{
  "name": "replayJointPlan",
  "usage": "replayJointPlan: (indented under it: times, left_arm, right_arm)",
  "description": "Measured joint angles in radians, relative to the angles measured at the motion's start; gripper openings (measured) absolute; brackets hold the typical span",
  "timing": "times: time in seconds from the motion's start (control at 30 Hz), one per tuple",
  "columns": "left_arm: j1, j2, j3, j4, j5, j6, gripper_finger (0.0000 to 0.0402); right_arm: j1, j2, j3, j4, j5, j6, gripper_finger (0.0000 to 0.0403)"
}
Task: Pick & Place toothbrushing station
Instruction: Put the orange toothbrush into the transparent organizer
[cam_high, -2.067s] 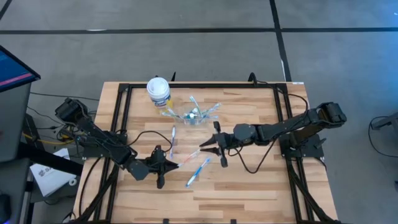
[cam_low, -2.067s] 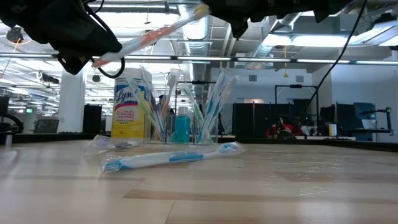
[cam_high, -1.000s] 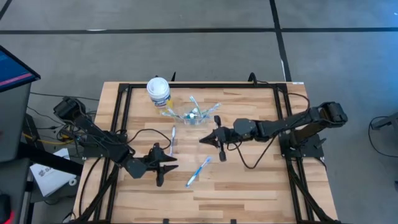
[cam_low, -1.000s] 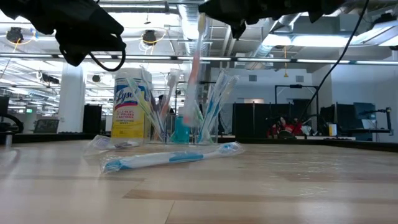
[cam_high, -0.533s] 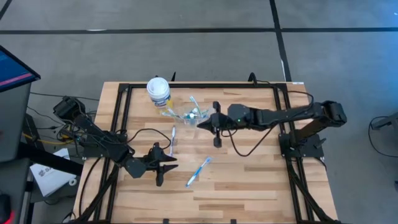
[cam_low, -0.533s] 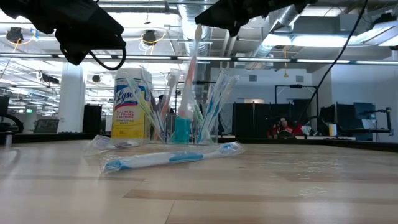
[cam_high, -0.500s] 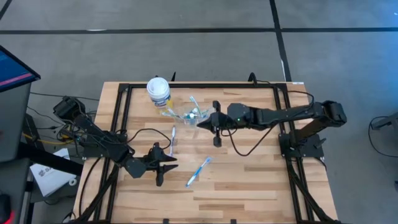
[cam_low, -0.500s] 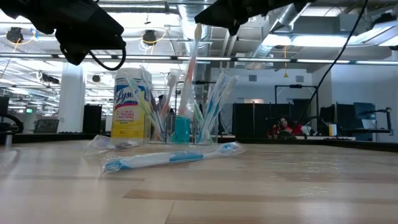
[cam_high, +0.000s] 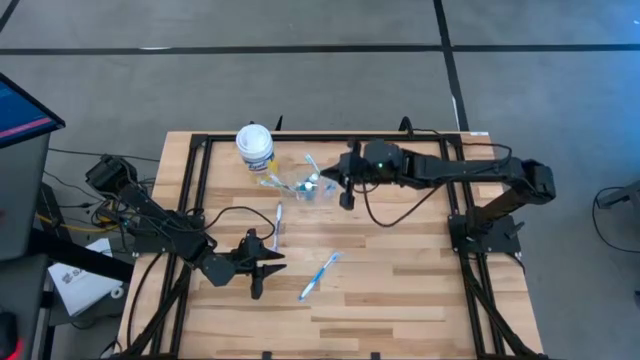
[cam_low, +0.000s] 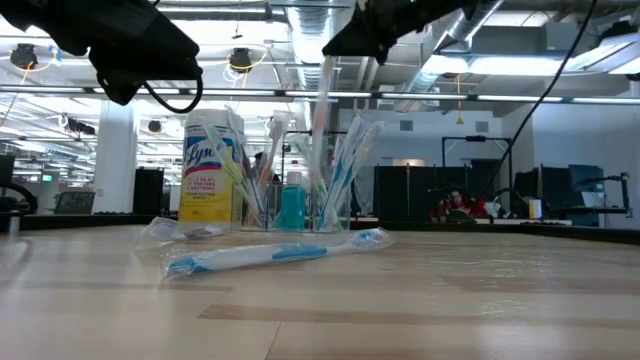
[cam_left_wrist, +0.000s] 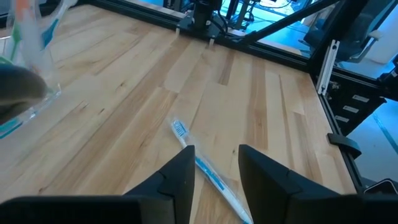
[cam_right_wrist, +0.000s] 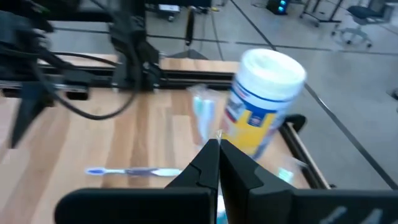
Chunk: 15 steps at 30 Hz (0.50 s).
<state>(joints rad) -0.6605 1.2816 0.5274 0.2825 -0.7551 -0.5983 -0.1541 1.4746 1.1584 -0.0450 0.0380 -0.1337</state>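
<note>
Right gripper (cam_high: 343, 187): fingers clenching a thin wrapped toothbrush (cam_low: 322, 100), hanging upright over the small clear plastic cup (cam_high: 309, 187).
Left gripper (cam_high: 262, 268): fingers released, hovering above the wooden worktop (cam_high: 400, 280).

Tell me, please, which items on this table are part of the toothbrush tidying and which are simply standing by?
Part of the job: clear cup holding toothbrushes; orange toothbrush in the right gripper; wrapped blue toothbrush; wrapped toothbrush; blue tube.

Standing by: yellow canister; left gripper, hovering open.

2 toothbrushes (cam_high: 318, 275) loose on table, 1 cup (cam_high: 305, 186) w/ several brushes, 1 canister (cam_high: 254, 147).
</note>
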Motion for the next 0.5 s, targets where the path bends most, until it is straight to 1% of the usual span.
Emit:
replayJointPlan:
  times: [0.33, 0.5]
  left_arm:
    - [0.0, 0.0, 0.0, -0.005, -0.007, 0.0, 0.0115]
    - [0.0, 0.0, 0.0, -0.007, -0.008, 0.0, 0.0115]
  right_arm:
    - [-0.118, 0.0, 0.0, -0.003, -0.006, 0.003, 0.0]
    - [-0.159, 0.0, 0.0, -0.001, -0.013, 0.014, 0.0]
